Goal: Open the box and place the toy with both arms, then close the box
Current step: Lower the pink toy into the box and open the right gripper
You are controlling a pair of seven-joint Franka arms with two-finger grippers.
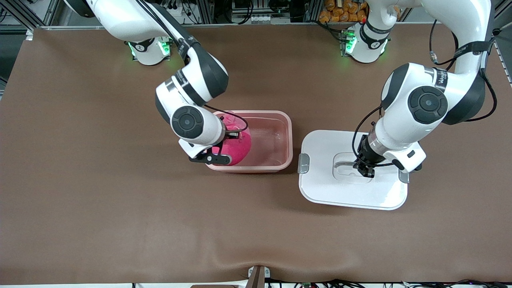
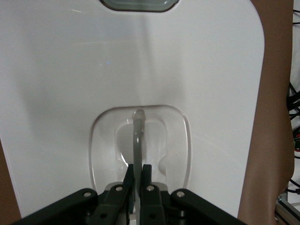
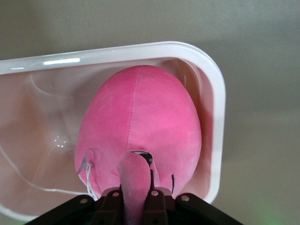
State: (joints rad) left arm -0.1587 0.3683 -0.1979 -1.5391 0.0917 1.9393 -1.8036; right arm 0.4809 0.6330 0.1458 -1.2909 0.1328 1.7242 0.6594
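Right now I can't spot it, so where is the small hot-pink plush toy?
The small hot-pink plush toy hangs over the translucent pink tub, at its end toward the right arm, gripped by the right pincer.

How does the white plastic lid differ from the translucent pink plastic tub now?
The white plastic lid is opaque and flat; the translucent pink plastic tub is see-through and deep. The lid lies bare, gripped by its handle; the tub has a hot-pink plush toy hanging over it. Both rest on the brown table, side by side.

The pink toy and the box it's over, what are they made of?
The toy looks like soft plush: fuzzy matte fabric with a stitched seam down its middle. The box looks like smooth pink plastic: you can see through its walls, and light glints on its rim. Its lid seems hard, glossy white plastic.
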